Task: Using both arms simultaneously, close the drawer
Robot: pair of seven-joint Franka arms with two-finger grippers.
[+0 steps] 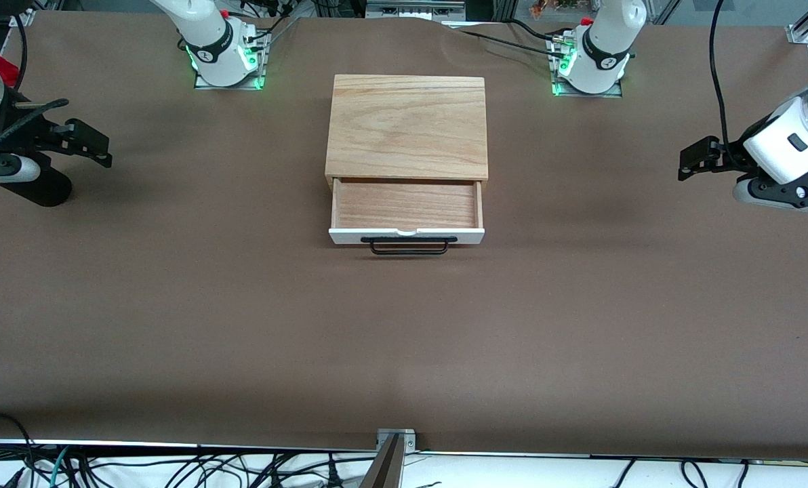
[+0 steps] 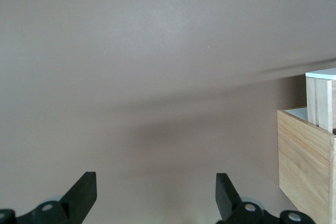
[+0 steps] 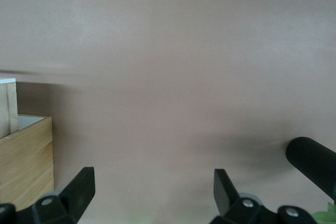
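Observation:
The drawer [image 1: 406,205] stands pulled out of the light-oak box [image 1: 407,125] at the table's middle. Its white front panel [image 1: 406,236] and black wire handle [image 1: 409,247] face the front camera. My right gripper [image 1: 102,150] hovers open and empty over the table at the right arm's end, level with the box. My left gripper [image 1: 683,166] hovers open and empty over the left arm's end. The left wrist view shows its gripper [image 2: 155,182] open over bare table, with the drawer's white-topped end [image 2: 321,74] at the edge. The right wrist view shows its gripper [image 3: 152,177] open and the drawer's end [image 3: 7,98].
The brown table [image 1: 404,339] spreads wide around the box. A black ribbed cylinder [image 1: 41,188] sits below the right wrist and also shows in the right wrist view [image 3: 312,163]. The arm bases [image 1: 221,51] [image 1: 597,57] stand beside the box's back. Cables hang off the table's near edge.

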